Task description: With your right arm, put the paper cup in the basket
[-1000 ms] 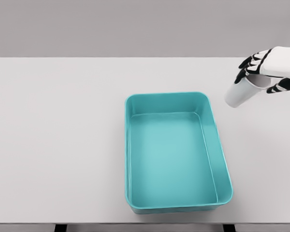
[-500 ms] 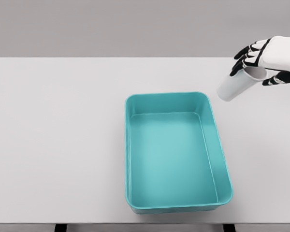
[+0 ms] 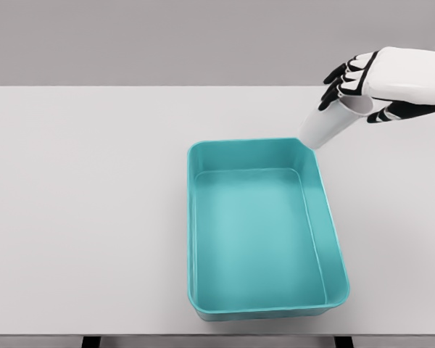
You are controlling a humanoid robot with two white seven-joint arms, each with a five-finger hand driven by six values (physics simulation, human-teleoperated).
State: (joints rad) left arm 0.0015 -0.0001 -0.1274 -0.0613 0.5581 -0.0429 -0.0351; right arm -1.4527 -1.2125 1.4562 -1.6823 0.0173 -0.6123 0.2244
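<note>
Simulated test bench: bare white table

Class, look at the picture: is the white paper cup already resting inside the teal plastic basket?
No, the white paper cup hangs tilted in the right hand by the teal plastic basket's far right corner.

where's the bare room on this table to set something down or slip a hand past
The white table is bare all along the left, from its edge to the teal basket, and also behind the basket. The basket's floor is empty too. It is crowded only at the basket's far right corner, where the right hand holds the tilted paper cup.
</note>
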